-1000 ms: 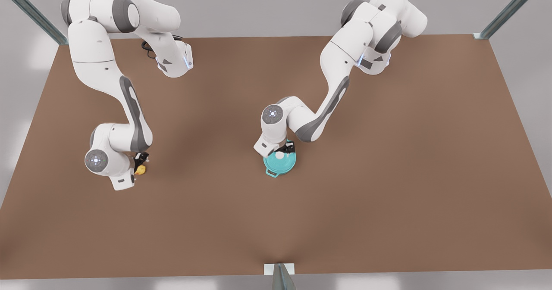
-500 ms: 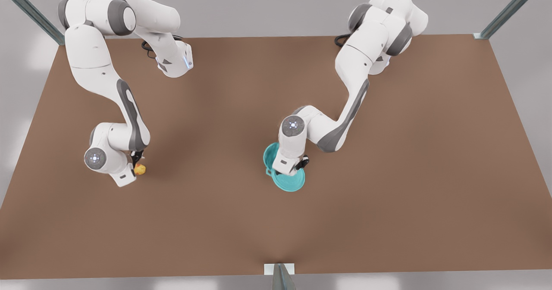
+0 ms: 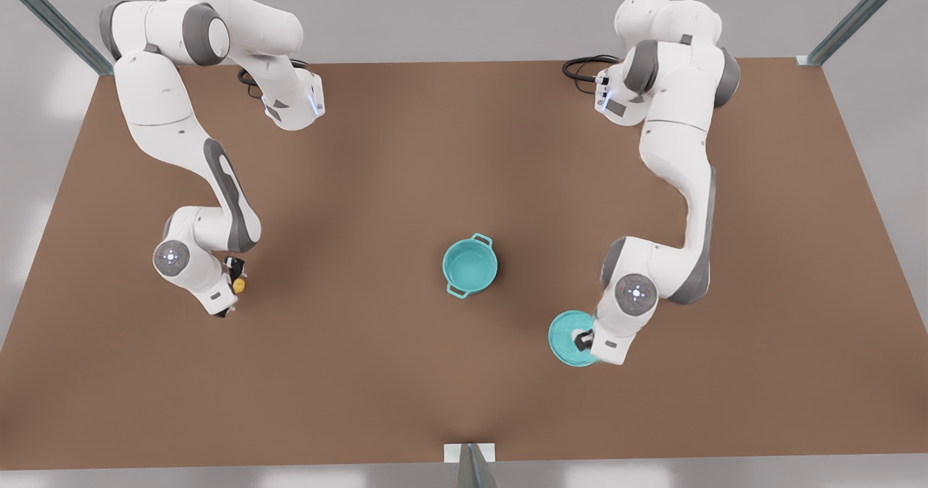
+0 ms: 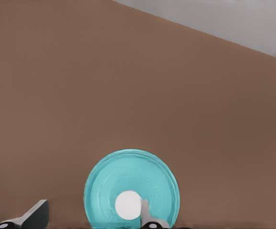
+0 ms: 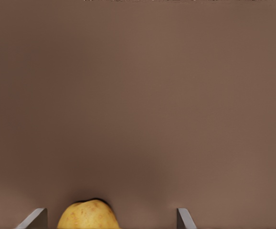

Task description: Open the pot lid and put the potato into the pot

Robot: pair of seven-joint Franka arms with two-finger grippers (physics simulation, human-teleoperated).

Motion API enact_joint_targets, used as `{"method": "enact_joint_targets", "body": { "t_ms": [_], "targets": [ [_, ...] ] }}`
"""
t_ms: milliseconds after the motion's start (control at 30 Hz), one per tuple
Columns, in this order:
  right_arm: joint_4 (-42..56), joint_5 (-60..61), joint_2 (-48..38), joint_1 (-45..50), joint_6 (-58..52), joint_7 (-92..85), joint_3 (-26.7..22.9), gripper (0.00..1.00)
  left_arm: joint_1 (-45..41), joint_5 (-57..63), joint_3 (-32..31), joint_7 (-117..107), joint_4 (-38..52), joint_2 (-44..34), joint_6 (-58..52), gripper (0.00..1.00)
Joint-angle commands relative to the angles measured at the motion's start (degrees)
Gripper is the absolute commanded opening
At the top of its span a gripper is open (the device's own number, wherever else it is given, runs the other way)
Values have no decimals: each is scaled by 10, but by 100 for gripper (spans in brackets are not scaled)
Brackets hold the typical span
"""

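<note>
Lid first: the pot lid [image 3: 569, 336] lies nearest the front edge of the brown table [image 3: 406, 386], toward the front view's right, well apart from the pot. The left gripper [image 3: 582, 341] is low over it at the end of the arm on that side. In the left wrist view its fingers [image 4: 35, 215] stand wide apart: one sits right beside the white knob [image 4: 128, 205] and the other is off past the lid's rim, so the claw is spread and not clamped on the knob. Farther back, on the front view's left, the right gripper [image 3: 233, 285] is down at the table by the potato [image 3: 239, 283]. The right wrist view shows its fingers [image 5: 37, 217] spread with the potato between them, closer to one finger than the other, and table showing on both sides of it. Slightly farther back, near the table's middle, the pot [image 3: 470, 265] stands upright and uncovered. Its teal inside is bare, and its two loop handles point toward the far right and near left of the front view. Beyond it, both arm bases are mounted at the table's far edge.
</note>
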Motion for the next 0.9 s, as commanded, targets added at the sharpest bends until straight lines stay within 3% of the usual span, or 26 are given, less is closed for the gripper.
{"method": "enact_joint_targets", "body": {
  "t_ms": [0,67,100,300,533,700,867],
  "targets": [
    [-4,0,-1,0,24,-46,0,100,29,-74,0,296,1,-43,-161,100],
    [-17,0,-11,-4,24,-51,0,100,114,-117,1,467,-53,-178,-287,100],
    [-25,-1,-13,-9,24,-51,0,100,113,-95,4,438,-234,-324,-143,100],
    [-43,0,-17,-10,24,-50,-1,100,103,-89,-12,437,-174,-320,-234,100],
    [-52,0,-17,-11,24,-50,-1,99,182,-144,-3,415,-144,-327,-272,100],
    [-52,0,-17,-11,24,-51,-1,77,182,-158,-5,420,-155,-297,-272,100],
    [-52,0,-25,-10,19,-51,0,71,181,-139,-4,415,-151,-282,-264,100]
  ]
}}
